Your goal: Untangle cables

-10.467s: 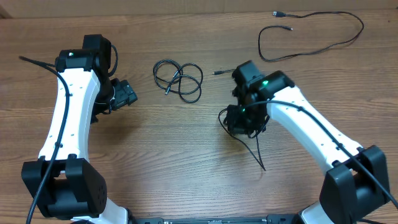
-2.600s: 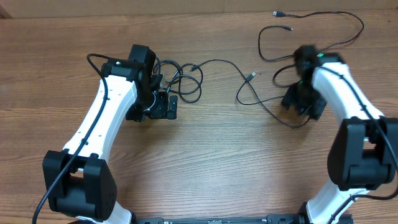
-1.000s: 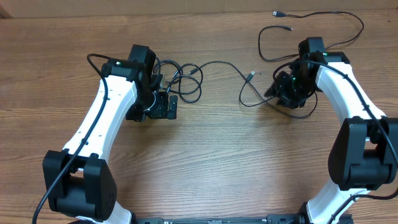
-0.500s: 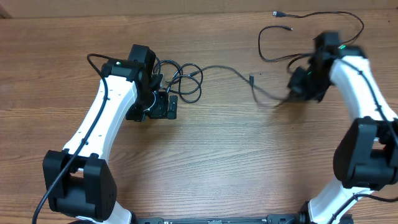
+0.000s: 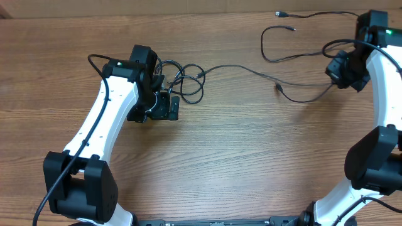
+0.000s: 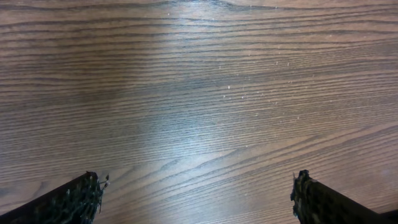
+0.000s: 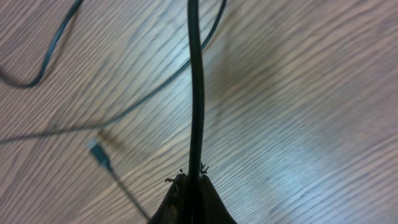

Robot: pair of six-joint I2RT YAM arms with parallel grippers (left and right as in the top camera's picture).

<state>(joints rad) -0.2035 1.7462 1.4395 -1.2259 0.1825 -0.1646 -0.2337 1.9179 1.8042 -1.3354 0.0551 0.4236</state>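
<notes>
A small coiled bundle of thin black cables lies left of the table's middle. A separate cable runs from its edge rightward to my right gripper, which is shut on it. That cable's plug end trails on the wood. In the right wrist view the held cable rises straight out of the shut right gripper, with the plug at the left. My left gripper sits just below and left of the bundle. In its wrist view the left gripper is wide open over bare wood.
A separate long black cable loops across the far right corner, both of its plug ends lying near the back edge. The brown wooden table extends between the arms. My right arm stands along the right edge.
My right gripper closed on a separate cable and swung right and back, drawing that cable out into a long line. The left arm moved toward the coil, which stayed put.
</notes>
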